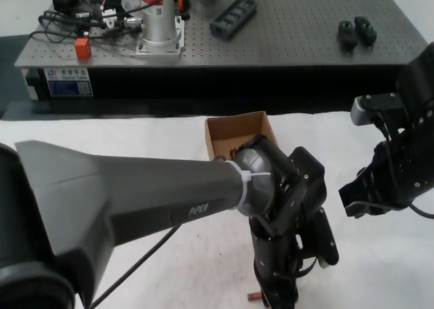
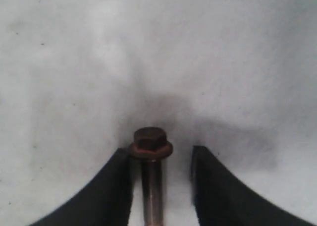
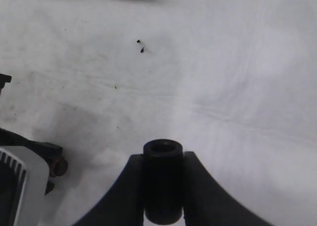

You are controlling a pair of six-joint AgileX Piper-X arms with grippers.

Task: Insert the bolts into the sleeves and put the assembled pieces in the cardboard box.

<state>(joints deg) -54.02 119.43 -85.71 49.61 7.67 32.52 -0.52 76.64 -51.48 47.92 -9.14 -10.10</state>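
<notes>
"Where is the bolt now?"

"The rusty brown hexagon-head steel bolt [image 2: 151,147] is in front of the small open brown cardboard box [image 1: 237,127]. It sits between the spread jaws of the left gripper [image 2: 161,159]."

"And the sleeve?"

"The right gripper [image 3: 163,158] pinches the short black metal cylinder sleeve [image 3: 163,189], to the right of the box."

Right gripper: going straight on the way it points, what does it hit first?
Likely the bare white cloth. The right gripper holds the sleeve, whose open end leads, so that would touch first. Depth unclear.
</notes>
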